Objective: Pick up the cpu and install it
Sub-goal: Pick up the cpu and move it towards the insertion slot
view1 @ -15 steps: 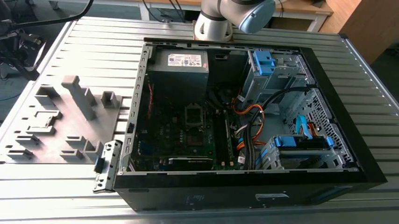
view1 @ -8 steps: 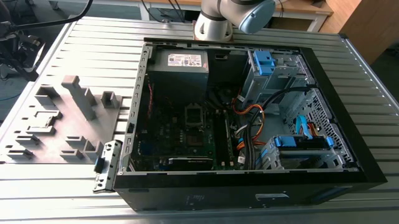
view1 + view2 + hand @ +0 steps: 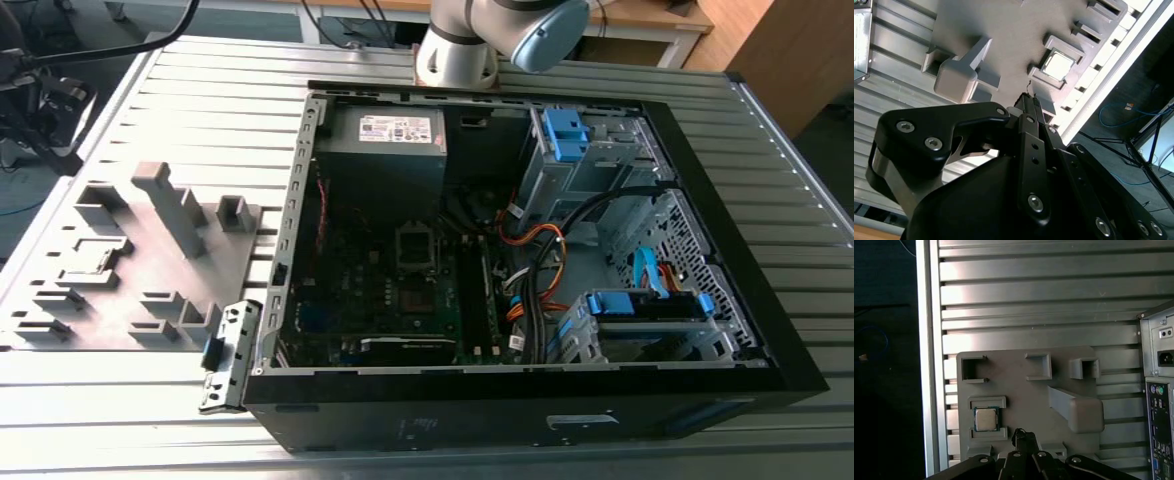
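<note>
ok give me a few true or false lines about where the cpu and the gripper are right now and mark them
1. The cpu lies in a pocket of the grey fixture plate. True.
2. The gripper is carrying the cpu. False: in the first wrist view the cpu lies in its pocket, apart from the gripper, which hangs well above it.
3. The computer case is closed. False: its side is open and the motherboard shows.
4. The fixture plate rests on the slatted metal table, beside the case. True.
</note>
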`<state>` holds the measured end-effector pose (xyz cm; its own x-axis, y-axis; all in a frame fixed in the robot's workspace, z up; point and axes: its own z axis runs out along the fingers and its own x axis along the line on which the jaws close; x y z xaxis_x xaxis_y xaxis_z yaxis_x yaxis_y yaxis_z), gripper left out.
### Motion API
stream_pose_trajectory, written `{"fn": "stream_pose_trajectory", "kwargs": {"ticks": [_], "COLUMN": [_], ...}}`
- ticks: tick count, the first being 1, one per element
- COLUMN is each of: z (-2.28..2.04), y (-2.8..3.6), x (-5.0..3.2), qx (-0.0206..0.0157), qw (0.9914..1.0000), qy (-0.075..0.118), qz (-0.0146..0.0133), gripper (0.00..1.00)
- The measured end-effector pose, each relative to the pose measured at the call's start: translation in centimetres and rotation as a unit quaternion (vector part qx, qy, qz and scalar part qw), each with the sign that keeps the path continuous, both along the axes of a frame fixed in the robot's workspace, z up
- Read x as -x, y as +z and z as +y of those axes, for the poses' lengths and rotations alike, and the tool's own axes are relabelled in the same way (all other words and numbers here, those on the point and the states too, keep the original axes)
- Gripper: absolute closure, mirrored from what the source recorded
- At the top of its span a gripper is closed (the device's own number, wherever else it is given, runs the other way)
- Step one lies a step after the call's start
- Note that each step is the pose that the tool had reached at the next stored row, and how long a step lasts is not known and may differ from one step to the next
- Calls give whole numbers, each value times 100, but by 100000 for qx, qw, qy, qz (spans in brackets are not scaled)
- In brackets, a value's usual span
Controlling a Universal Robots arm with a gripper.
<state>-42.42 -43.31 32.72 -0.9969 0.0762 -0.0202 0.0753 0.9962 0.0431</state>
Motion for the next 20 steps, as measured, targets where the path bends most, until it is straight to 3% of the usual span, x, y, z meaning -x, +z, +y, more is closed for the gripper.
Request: {"fn": "stream_pose_trajectory", "kwargs": {"ticks": [11,20], "z": [0,0], "y": [-85,-97], "x": [23,22], "qx": [3,-3], "qw": [100000,100000], "qy": [-1,0], "qz": [5,-5], "gripper": [89,89]}}
